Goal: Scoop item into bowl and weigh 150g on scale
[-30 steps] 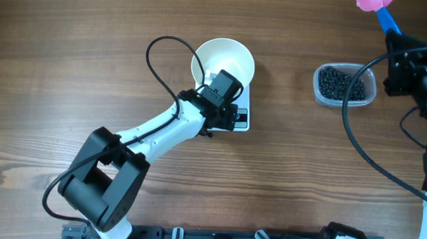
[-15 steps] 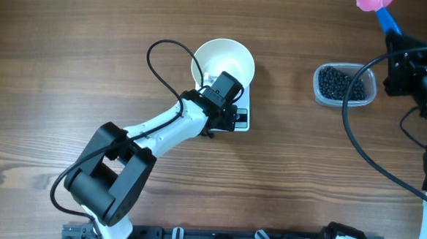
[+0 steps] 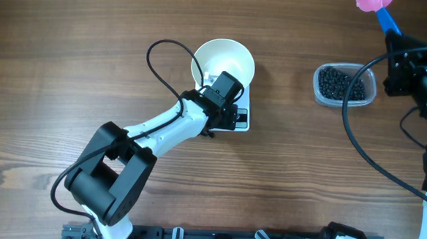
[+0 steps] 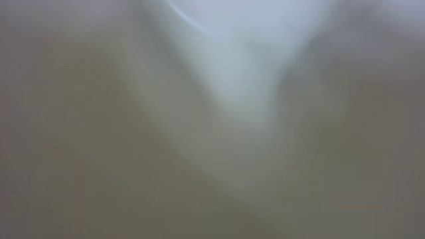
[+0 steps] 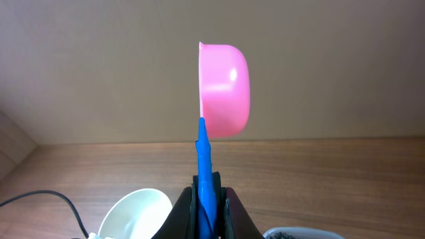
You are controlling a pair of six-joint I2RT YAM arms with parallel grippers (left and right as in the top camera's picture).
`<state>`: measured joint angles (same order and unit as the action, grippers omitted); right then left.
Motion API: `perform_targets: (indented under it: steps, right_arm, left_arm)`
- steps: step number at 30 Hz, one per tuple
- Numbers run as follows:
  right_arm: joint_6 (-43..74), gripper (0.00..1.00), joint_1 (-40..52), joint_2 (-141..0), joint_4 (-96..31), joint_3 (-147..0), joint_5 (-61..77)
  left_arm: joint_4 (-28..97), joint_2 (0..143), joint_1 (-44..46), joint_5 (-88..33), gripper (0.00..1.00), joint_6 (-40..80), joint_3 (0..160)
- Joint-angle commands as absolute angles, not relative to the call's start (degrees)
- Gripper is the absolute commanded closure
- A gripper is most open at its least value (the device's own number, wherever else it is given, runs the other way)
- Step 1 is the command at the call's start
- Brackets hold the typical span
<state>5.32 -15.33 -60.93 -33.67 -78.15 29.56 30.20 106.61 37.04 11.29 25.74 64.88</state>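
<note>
From above, the white bowl [image 3: 224, 58] stands on the scale [image 3: 241, 119]. The left claw [image 3: 225, 87] is at the bowl's near rim, its jaws wide; I cannot tell whether it touches. The beans [image 3: 341, 84] lie in a clear tub [image 3: 318, 87], well apart to the right. The right claw [image 3: 395, 40] is beyond the tub.

The left wrist view is only a pale blur.

In the right wrist view, the right claw is closed on the blue handle [image 5: 202, 159] of a pink scoop [image 5: 224, 89], which is raised and empty.

The beans look hard, light and round, so they probably roll and spill easily. It seems better to lift them with the scoop held level, not with fingers.
</note>
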Motion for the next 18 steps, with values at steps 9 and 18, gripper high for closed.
perform_targets:
  steps: [9,18]
  right_arm:
    - [6.15,0.96,-15.40,-60.93,-33.78,-78.65,29.65]
    - [6.15,0.96,-15.40,-60.90,-33.82,-78.65,29.67]
  left_arm:
    - [33.50,110.30,36.91,12.88,0.00,26.15,64.88]
    - [35.24,89.47,36.91,2.79,0.00,22.68,64.88]
